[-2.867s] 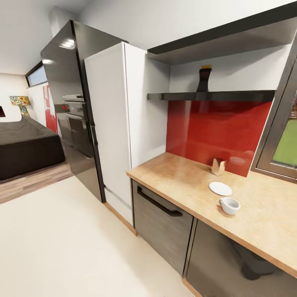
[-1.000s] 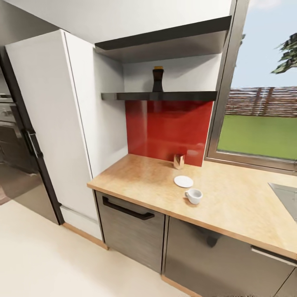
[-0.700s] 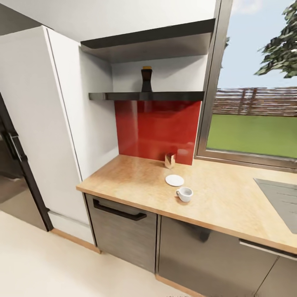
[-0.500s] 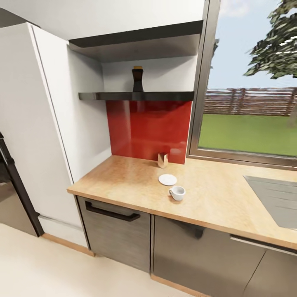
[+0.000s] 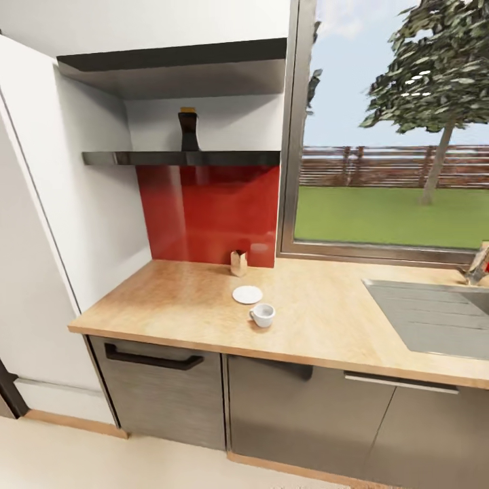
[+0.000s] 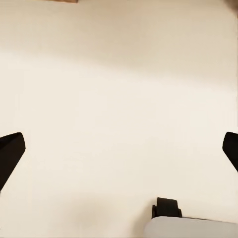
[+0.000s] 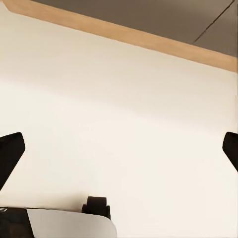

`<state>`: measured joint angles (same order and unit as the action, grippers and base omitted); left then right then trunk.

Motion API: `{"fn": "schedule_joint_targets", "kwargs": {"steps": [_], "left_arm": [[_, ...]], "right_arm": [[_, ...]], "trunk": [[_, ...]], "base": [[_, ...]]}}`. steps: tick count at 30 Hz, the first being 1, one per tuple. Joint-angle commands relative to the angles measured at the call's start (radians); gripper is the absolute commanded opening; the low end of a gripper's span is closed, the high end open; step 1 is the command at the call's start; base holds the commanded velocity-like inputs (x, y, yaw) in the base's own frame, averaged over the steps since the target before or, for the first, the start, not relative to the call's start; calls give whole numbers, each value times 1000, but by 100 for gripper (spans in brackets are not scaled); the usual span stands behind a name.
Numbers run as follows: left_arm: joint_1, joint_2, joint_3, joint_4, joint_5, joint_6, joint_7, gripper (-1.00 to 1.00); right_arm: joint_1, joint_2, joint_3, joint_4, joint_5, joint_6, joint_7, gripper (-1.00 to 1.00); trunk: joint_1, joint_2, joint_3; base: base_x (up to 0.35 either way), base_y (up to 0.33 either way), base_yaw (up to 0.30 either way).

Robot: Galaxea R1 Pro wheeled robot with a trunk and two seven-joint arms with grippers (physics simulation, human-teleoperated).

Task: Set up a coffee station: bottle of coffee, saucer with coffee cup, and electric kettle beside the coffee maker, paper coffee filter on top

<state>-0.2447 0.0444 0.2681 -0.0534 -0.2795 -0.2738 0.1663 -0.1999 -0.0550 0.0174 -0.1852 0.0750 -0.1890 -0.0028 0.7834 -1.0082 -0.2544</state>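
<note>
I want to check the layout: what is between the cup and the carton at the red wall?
The saucer lies between the cup and the carton, in the head view.

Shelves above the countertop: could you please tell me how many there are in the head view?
2. The lower shelf runs above the red backsplash and carries the bottle of coffee; the upper shelf sits above it. Anything beyond the frame's edges cannot be judged.

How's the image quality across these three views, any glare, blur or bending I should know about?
Head view: sharp and evenly lit; the red backsplash is glossy, with soft reflections, and the window frame leans from wide-angle distortion. Left wrist view: bare pale floor, bright and nearly featureless, darker along one edge. Right wrist view: the same pale floor, with the wooden baseboard slightly soft.
</note>
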Motion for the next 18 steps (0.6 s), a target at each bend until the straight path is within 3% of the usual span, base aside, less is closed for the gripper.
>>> {"fn": "schedule_joint_targets", "kwargs": {"steps": [1,7,18], "left_arm": [[-1,0,7,1,-11,-4,4,100],[-1,0,7,1,-10,-4,4,100],[-1,0,7,1,-10,-4,4,100]], "right_arm": [[-1,0,1,1,8,-3,-1,100],[-1,0,1,1,8,-3,-1,100],[-1,0,1,1,8,-4,-2,100]], "trunk": [[0,-1,-1],[0,-1,-1],[0,-1,-1]], "base": [[0,88,-270],[0,185,-166],[0,296,-20]]}}
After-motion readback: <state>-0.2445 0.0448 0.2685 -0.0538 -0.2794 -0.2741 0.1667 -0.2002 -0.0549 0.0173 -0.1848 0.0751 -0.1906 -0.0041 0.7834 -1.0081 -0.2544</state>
